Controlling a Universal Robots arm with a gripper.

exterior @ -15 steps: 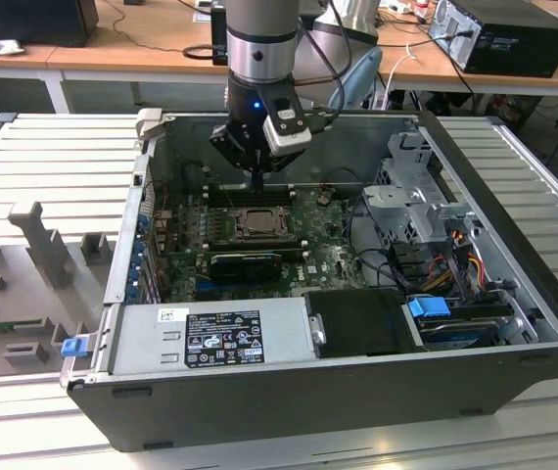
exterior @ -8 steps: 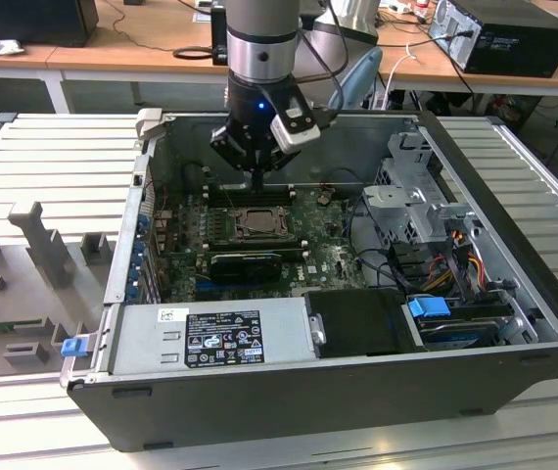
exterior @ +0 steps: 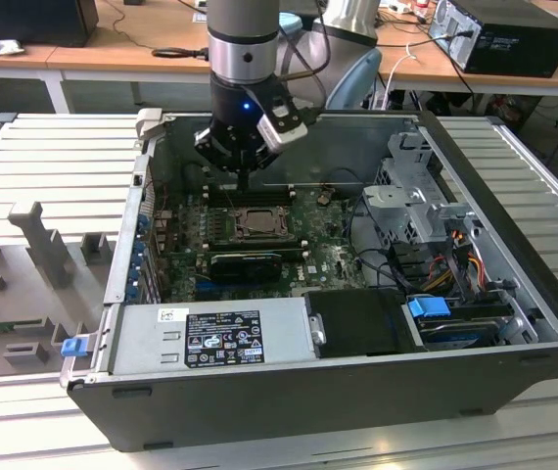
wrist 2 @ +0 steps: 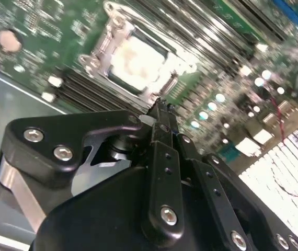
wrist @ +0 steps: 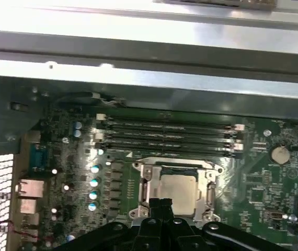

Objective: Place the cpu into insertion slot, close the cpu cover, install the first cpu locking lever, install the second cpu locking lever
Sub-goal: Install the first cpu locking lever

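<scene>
The cpu (wrist: 178,188) lies flat in the insertion slot (wrist: 174,169), its pale metal face up; it is also seen as the cpu (exterior: 258,225) and the cpu (wrist 2: 138,58). The silver cpu cover (wrist: 145,189) lies down around it as a frame, cover (wrist 2: 103,48). My gripper (exterior: 245,180) hangs just above the socket's far edge in the exterior view. Both wrist views show its black fingers pressed together with nothing between them: gripper (wrist 2: 159,106), gripper (wrist: 162,204). It is not touching the cpu.
The socket sits on a green motherboard inside an open computer case (exterior: 514,176). Memory slots (wrist: 164,137) run beside it, and a thin black card stands in front. A power supply (exterior: 210,338), drive cage (exterior: 411,196) and cables (exterior: 455,264) crowd the case.
</scene>
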